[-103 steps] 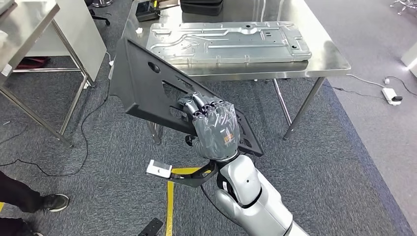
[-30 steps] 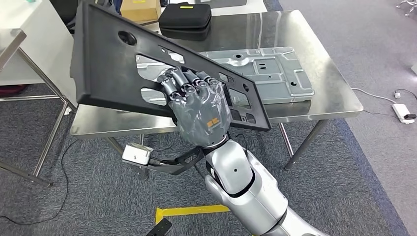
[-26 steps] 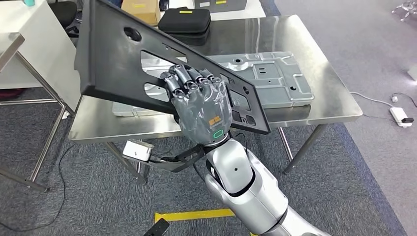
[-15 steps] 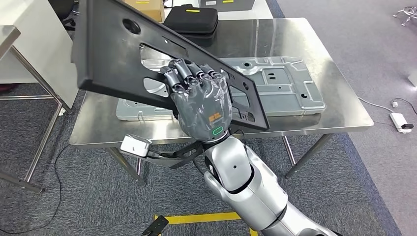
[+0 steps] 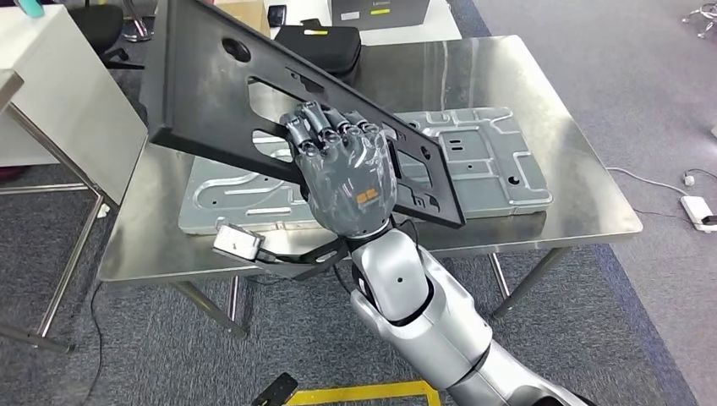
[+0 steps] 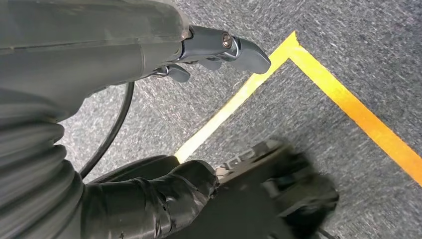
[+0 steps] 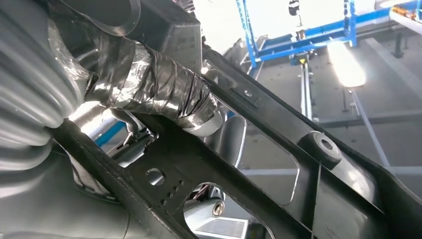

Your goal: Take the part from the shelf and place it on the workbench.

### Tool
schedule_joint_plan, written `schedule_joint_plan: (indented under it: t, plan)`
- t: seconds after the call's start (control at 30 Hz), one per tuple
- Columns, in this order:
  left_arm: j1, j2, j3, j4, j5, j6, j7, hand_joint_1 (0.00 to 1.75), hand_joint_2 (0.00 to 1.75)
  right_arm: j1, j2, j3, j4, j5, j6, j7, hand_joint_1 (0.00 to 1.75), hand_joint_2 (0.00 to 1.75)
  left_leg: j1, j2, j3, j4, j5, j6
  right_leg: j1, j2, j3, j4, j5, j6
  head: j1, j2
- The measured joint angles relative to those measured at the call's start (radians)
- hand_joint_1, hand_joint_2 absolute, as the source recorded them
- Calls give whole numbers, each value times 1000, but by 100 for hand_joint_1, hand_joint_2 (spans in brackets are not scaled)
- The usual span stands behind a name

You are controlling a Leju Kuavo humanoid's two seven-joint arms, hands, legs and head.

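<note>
So we held the part [image 5: 211, 93] in our right hand [image 5: 342, 182], fingers hooked through a hole; it slanted far-left to near-right, above the bench [image 5: 550, 127].

black panel [image 5: 203, 93] top corner cut off; robot hand [image 5: 342, 173] fingertips hidden behind it

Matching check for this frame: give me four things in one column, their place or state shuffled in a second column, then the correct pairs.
1. black panel
2. silver metal plate
3. black zip case
4. left hand

a. lying flat on the steel table
b. hanging over carpet and yellow tape
c. gripped by the right hand, tilted above the table
d. at the table's far edge

Pairs: 1-c, 2-a, 3-d, 4-b
</note>
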Motion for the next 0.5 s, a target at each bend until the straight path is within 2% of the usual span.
schedule_joint_plan:
  t: [0.03,0.1,0.13,0.17,0.2,0.27,0.33,0.4,0.47,0.5]
  plan:
    - [1,1,0,0,0,0,0,0,175,1,0,0,4,0,0,1,175,175,2,0,-5,-21,24,-3,-1,1,9,1,-8,2,0,0]
    - [3,2,0,0,1,0,0,0,175,1,0,0,11,0,0,2,175,175,6,1,26,-148,123,-6,-3,3,30,4,-27,10,0,0]
    - [3,3,0,0,2,0,0,0,175,1,0,0,13,0,0,2,175,175,5,2,45,-209,154,-6,-3,3,38,6,-35,15,0,0]
    - [3,3,0,0,3,0,0,0,175,0,0,0,14,0,1,3,175,175,3,4,60,-250,170,-1,-3,4,42,8,-43,21,0,0]
    - [3,3,-1,0,4,-1,0,0,175,1,-1,0,16,0,2,4,175,175,0,4,66,-270,172,6,-2,4,46,11,-48,28,0,0]
    - [6,3,-1,0,6,-2,0,0,175,2,-2,1,17,0,3,9,175,175,-2,4,75,-274,166,24,0,4,49,18,-55,41,-1,0]
    - [8,3,-1,0,6,-2,0,0,175,2,-3,1,17,0,3,13,175,175,1,3,89,-278,164,37,-2,1,39,50,-67,50,-1,0]
    - [6,3,-2,0,6,-2,0,0,175,1,-4,1,17,0,3,15,175,175,2,3,102,-280,155,48,-5,-1,-16,148,-104,58,0,0]
    - [6,3,-2,0,6,-2,0,0,175,2,-8,2,18,0,4,16,175,175,1,2,111,-279,142,53,-5,-2,-101,271,-147,64,0,0]
    - [6,3,-2,0,6,-2,0,0,175,3,-10,3,19,0,6,18,175,175,1,1,118,-278,135,53,-5,-2,-131,301,-148,65,0,0]
